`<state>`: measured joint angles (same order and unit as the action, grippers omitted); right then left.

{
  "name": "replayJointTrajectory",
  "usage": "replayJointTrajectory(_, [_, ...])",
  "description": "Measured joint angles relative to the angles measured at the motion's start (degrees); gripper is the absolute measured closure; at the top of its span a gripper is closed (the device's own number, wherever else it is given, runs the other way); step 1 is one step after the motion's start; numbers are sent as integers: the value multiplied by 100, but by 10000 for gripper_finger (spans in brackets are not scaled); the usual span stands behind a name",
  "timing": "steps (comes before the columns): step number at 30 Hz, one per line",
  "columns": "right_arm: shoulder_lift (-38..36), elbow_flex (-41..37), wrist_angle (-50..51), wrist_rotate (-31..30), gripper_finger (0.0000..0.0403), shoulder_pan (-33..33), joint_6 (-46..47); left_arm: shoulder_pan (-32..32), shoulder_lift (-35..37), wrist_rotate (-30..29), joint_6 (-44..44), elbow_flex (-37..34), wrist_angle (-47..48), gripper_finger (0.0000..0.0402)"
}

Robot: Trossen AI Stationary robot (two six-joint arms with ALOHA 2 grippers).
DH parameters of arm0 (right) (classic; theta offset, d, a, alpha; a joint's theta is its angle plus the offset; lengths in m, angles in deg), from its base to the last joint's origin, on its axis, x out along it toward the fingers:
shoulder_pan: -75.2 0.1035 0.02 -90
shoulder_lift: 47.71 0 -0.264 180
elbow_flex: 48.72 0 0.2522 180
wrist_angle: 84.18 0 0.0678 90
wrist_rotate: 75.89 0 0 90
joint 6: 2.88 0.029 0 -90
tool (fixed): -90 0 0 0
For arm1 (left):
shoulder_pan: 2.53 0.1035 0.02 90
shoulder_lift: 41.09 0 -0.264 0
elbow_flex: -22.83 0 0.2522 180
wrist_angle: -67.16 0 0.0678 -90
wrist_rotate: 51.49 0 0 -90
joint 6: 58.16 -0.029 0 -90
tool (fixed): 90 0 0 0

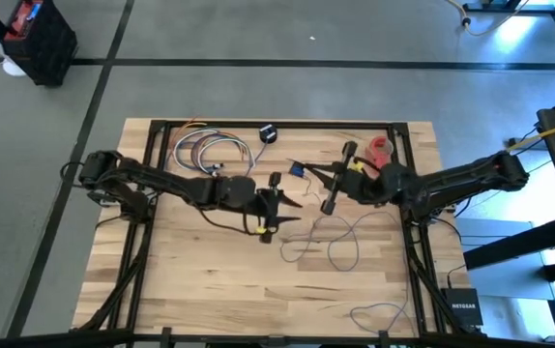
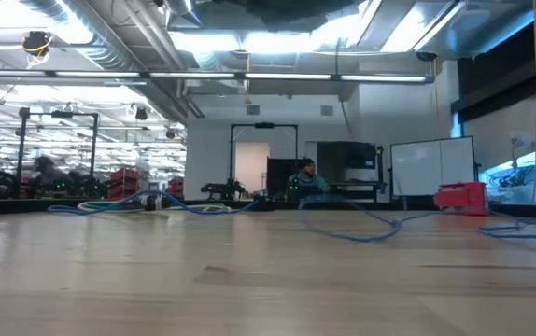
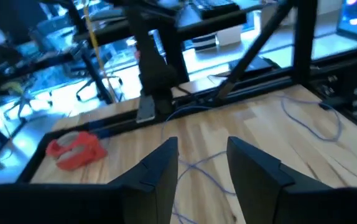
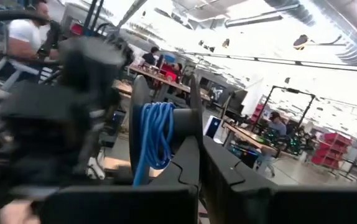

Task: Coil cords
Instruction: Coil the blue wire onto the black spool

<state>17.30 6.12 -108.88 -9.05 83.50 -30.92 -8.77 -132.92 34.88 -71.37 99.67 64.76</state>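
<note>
1. Lower the left pincer (image 1: 276, 208) straight onto one strand only. Stands open now over the pale wooden plank table (image 1: 210, 290), fingers apart with nothing between them, mid-table at the end of the left arm.
2. Close on a straight run of the thin bluish-purple flexible cord (image 1: 340, 242), not on a crossing of two loops; probably snags otherwise.
3. Feed the slack toward the black plastic spool (image 1: 335, 179) gently, keeping light tension so the turns lie side by side.
4. Keep the right pincer (image 1: 340, 184) steady: closed, apparently clamped on the spool's thin flange, with blue turns already wound on the spool (image 4: 157, 140) just past its fingers (image 4: 188, 165).
5. Stay clear of the crumpled red tape roll (image 1: 382, 150), at about 2 o'clock from the right pincer in the high view.
6. Cord position in the high view: loose loops flat on the table at about 4 o'clock from the left pincer, near it, and at about 6 o'clock from the right pincer.
7. In the left wrist view, a strand (image 3: 194, 169) runs on the wood under the gap of the left pincer (image 3: 202, 149), not yet touched.
</note>
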Motion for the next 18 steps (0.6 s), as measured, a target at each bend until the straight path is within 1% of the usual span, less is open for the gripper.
replayJointTrajectory(3, [-2,-405,-289,226,398,37,46,44,-4,5,233,-4,109,271])
replayJointTrajectory(5, [32,-584,-446,261,398,87,32,4,-7,5,332,-4,83,271])
replayJointTrajectory(7, [64,-594,-538,284,398,156,-44,-38,-7,-18,343,-4,65,271])
replayJointTrajectory(12, [40,-474,-585,373,398,457,-82,-84,-9,-338,338,-4,54,271])
replayJointTrajectory(15, [51,-454,-560,449,398,620,-95,-76,-69,-415,332,-4,-7,271])
replayJointTrajectory(18, [51,-450,-566,492,398,654,-95,-79,-294,-413,333,-1,-343,271])
